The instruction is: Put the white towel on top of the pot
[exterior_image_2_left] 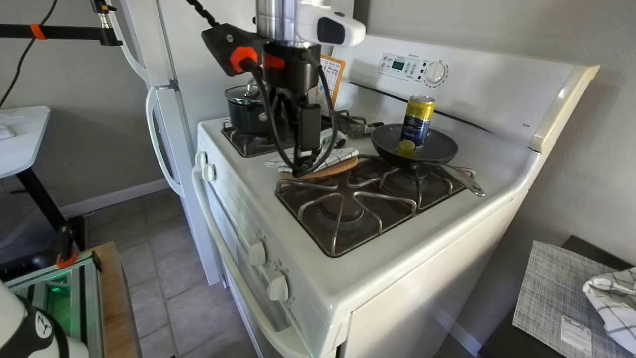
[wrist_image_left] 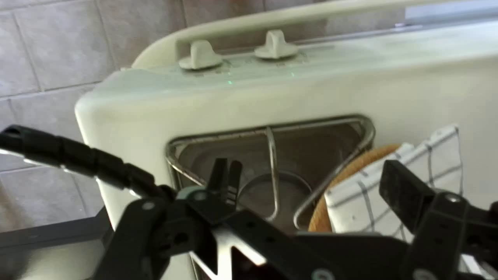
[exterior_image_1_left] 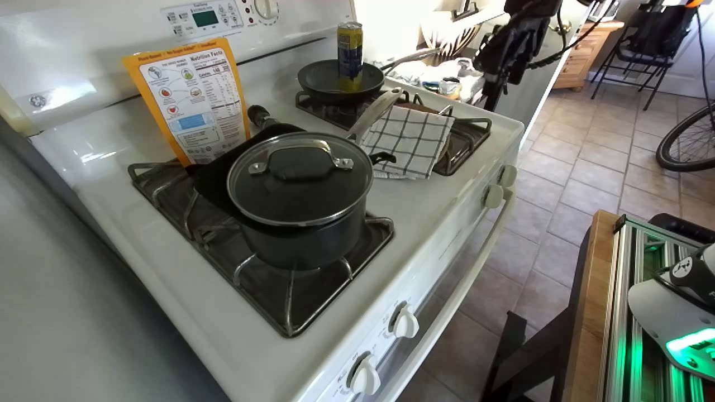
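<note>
In an exterior view, the lidded dark pot point(exterior_image_1_left: 301, 204) sits at left on a white stove point(exterior_image_1_left: 413, 206); right of it, the checked towel point(exterior_image_1_left: 412, 137) lies folded on a wooden board point(exterior_image_2_left: 333, 169). The towel looks light, soft and limp, best pinched through all its layers where an edge overhangs the board. Farther right hangs the gripper point(wrist_image_left: 309, 179), its jaws spread wide in the wrist view, holding nothing.

In an exterior view, we saw the white stove point(exterior_image_2_left: 407, 233), its grates point(exterior_image_2_left: 338, 219) bearing the pot point(exterior_image_2_left: 242, 118), with a shallow pan point(exterior_image_2_left: 442, 147) at the pot's three o'clock and a wooden board point(exterior_image_2_left: 340, 166) at its four.
</note>
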